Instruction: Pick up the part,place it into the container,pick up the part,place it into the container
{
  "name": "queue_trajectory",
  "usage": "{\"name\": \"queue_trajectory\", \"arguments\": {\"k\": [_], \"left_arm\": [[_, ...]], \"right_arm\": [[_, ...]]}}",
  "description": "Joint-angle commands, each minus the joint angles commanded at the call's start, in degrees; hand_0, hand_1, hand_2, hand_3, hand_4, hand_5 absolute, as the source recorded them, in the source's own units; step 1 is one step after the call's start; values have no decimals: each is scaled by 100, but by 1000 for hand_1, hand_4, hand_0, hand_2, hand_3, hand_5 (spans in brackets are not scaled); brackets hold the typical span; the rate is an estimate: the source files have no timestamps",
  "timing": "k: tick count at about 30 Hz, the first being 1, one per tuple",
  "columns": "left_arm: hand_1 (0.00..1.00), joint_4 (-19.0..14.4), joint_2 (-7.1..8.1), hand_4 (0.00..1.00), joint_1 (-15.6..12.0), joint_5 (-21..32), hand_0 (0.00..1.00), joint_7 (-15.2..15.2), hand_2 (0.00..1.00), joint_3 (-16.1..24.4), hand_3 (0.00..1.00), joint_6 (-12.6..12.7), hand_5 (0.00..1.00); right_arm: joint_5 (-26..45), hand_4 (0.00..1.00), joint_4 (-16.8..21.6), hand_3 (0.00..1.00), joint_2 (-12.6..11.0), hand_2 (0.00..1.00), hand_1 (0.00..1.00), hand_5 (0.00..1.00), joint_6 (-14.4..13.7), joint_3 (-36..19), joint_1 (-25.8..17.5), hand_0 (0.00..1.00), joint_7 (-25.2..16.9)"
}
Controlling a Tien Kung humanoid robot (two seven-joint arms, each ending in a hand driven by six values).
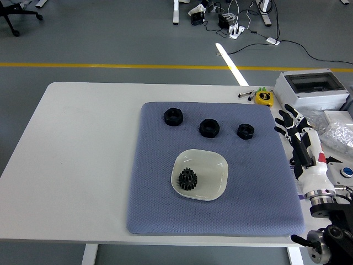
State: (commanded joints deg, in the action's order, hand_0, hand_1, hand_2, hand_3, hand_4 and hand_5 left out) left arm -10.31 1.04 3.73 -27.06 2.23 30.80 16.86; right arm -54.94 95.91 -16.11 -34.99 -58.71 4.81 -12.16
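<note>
Parts sit in a row across the far half of the blue mat (149, 210): a left nut (173, 116), a middle nut (209, 127) and a right nut (245, 131). Nearer, a gear (187, 179) already lies in the pale dish (218, 165). At the mat's right edge the right hand (292, 125) hovers with fingers spread, holding nothing. Best to reach for the right nut, coming down from above and closing the fingers on opposite flats.

Single head view, high on the robot's side, facing forward and down over the white rectangular counter (83, 165), grey floor (110, 33) beyond.
</note>
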Motion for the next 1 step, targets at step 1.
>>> {"name": "queue_trajectory", "arguments": {"k": [1], "left_arm": [[780,0,-3,669,8,-4,755,-9,821,0,596,4,565]], "right_arm": [[3,998,-2,866,-2,844,792,821,-3,4,10,772,-8]]}}
